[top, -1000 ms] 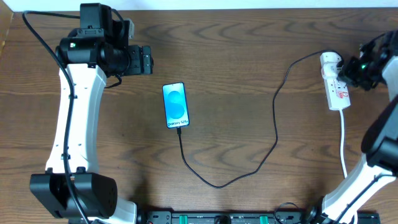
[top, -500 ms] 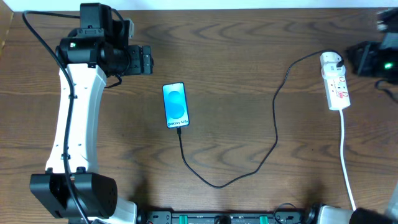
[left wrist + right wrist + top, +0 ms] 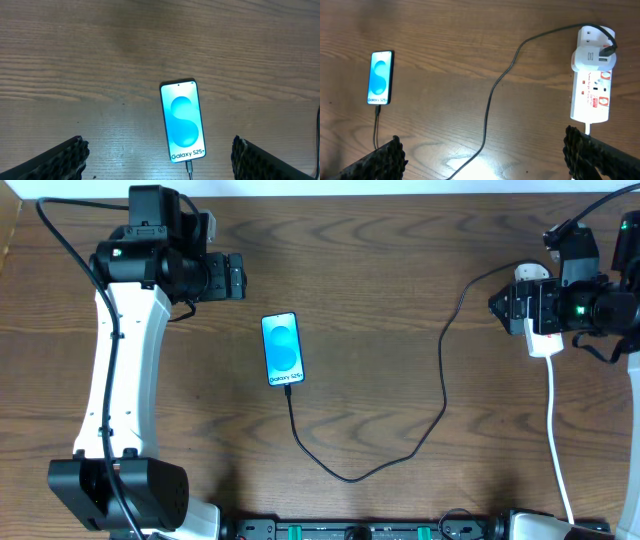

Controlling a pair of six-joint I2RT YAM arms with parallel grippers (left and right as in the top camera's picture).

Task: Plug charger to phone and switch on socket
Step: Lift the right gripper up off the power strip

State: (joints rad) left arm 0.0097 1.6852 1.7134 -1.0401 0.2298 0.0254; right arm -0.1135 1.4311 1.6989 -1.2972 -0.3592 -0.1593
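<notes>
Charger [image 3: 440,395] seated in lower edge of phone [image 3: 282,349]; socket [image 3: 590,95] far right of the phone, where my right gripper [image 3: 497,307] hangs, jaws wide. Left gripper [image 3: 240,277], also wide, hovers just up-left of the phone. Next, I judge: holding still, both arms at rest.

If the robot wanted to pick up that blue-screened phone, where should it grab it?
Probably across its two long edges, coming straight down. The phone lies flat, screen up, so only its thin sides offer a hold. Stay clear of the end where the charger is plugged in.
</notes>
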